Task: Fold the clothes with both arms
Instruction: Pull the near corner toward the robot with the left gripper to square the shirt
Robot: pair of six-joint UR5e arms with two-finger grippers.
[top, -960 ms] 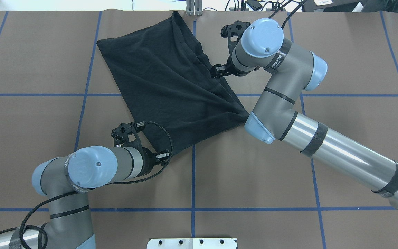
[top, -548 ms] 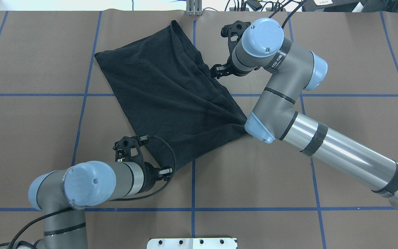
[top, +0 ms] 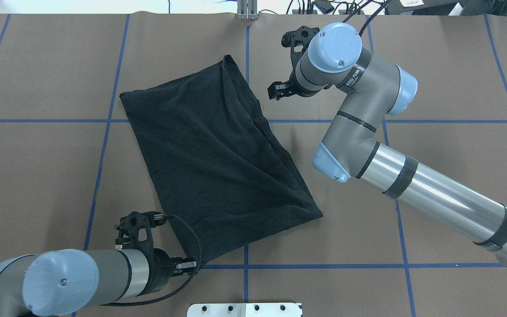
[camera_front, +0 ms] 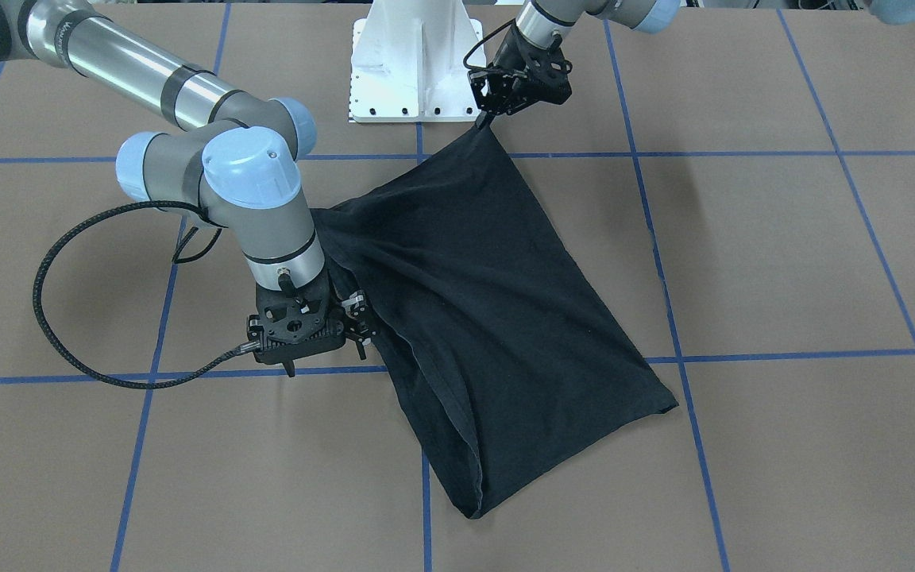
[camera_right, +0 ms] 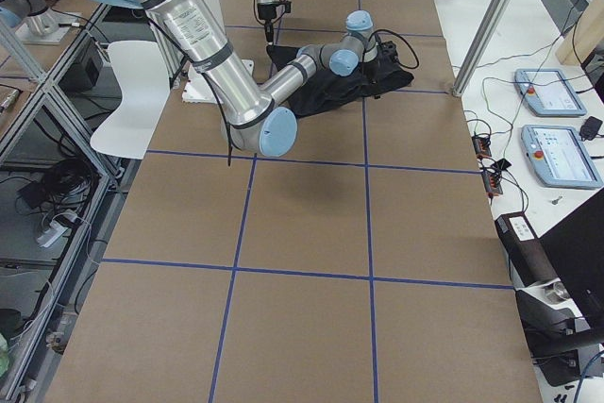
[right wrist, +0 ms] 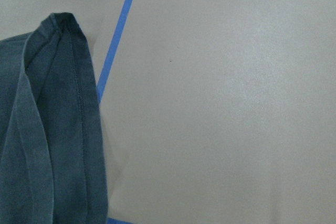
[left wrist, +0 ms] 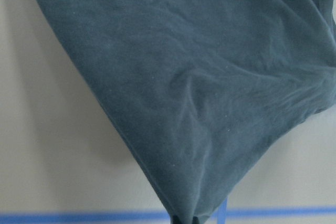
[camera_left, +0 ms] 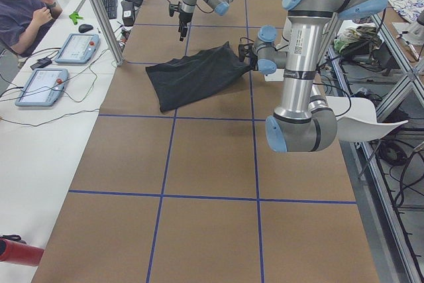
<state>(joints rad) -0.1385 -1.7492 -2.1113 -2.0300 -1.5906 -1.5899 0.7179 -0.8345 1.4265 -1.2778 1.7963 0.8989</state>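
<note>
Shirt (top: 209, 154) dragged toward robot over last 1 s, now flat mid-table (top: 368, 229). Left gripper (top: 186, 265) clamped on near corner. Right gripper (top: 275, 91) let go: jaws apart, empty, near far edge. You likely need regrasp before fold.

You're in a robotics lab: beneath the left gripper (top: 189, 265) spreads a brown table (top: 38, 176) gridded with blue tape (top: 324, 266). Across it from that gripper, a bench (camera_left: 40, 144) holds teach pendants (camera_left: 71, 48) beside an aluminium post (camera_left: 101, 14), where a person (camera_left: 20, 14) sits.
</note>
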